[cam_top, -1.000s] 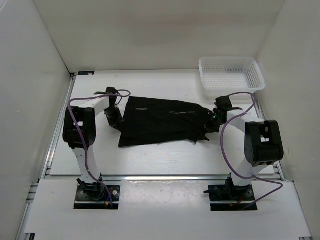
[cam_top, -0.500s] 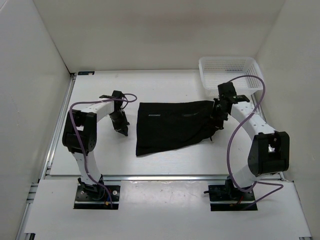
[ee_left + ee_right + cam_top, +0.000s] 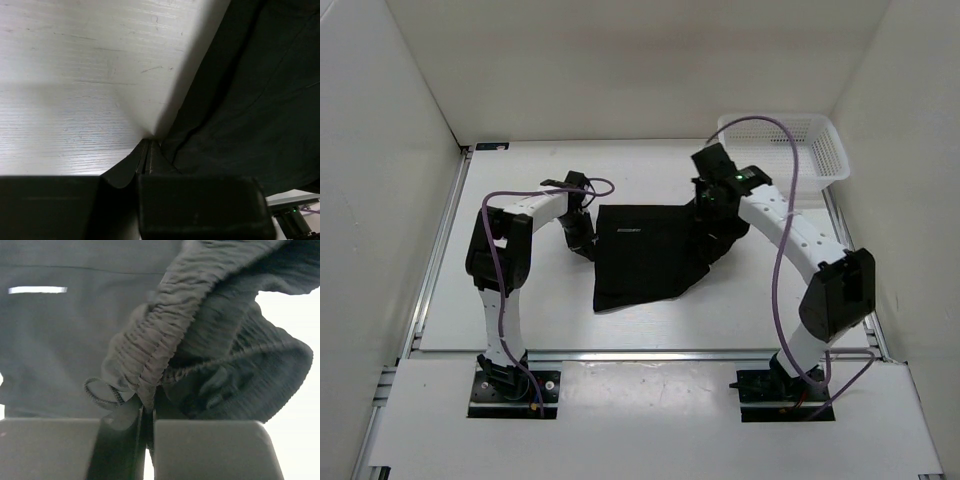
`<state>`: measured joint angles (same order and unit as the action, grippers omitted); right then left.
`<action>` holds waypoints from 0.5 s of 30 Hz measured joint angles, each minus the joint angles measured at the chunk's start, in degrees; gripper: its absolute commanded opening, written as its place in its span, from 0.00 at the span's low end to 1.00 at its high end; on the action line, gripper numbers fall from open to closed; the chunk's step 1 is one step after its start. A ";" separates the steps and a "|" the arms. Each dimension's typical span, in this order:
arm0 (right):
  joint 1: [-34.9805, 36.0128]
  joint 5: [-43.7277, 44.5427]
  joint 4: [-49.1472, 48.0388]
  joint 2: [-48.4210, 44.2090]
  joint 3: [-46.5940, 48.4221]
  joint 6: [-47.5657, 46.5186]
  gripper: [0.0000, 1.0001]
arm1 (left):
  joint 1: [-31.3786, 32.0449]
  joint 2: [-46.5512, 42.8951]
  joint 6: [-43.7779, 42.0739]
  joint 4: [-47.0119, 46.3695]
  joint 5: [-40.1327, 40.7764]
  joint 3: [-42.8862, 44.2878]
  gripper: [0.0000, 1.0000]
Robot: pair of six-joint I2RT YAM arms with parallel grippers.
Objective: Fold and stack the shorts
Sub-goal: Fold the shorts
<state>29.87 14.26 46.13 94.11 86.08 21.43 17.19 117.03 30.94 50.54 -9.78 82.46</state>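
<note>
Work surface: white table (image 3: 520, 310), walled on three sides. White mesh basket (image 3: 825, 145) at the far right corner, apart from the cloth.

Position of the work: black shorts (image 3: 645, 265) at mid-table, between the two arms. Left and near parts flat on the surface. Right part raised and bunched under the right arm, hanging over the flat layer.

Right gripper (image 3: 713, 218): above the far right portion of the shorts. In the wrist view, right gripper (image 3: 147, 407) pressed together on the gathered elastic waistband (image 3: 150, 340), with cloth hanging in folds from the pinch.

Left gripper (image 3: 585, 240): low, at the far left edge of the shorts. In the wrist view, left gripper (image 3: 148, 152) pressed together with the cloth edge running up to the tips. Appears to nip the hem. Cloth between the pads not plainly shown.

Step in hand, as judged: a later fold, right half over left half. Fold not yet laid down.

Next move, as judged:
- Hold the left edge down as an anchor.
- Bring the pinched waistband across until over the left edge.
- Lower until the upper layer rests on the lower, edges matched.
- Part the right pads only once the cloth lies flat. Otherwise expect a bunched or skewed fold.
</note>
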 measured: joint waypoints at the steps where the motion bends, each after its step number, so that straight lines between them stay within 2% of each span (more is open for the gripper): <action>1: 1.97 0.81 0.50 1.36 1.99 -0.04 0.01 | 0.00 0.04 0.02 0.00 -0.11 0.00 0.11; 9: 16.57 4.98 4.55 15.74 19.47 -0.68 0.01 | -0.22 0.31 0.37 0.00 -1.14 0.02 0.11; 15: 21.59 5.70 7.76 25.83 29.90 -1.88 0.01 | -0.22 0.31 0.35 0.00 -1.18 0.02 0.11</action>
<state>51.46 19.97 53.89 119.94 115.98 19.55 16.97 117.34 31.29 50.54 -10.96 82.48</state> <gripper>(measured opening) 0.026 0.117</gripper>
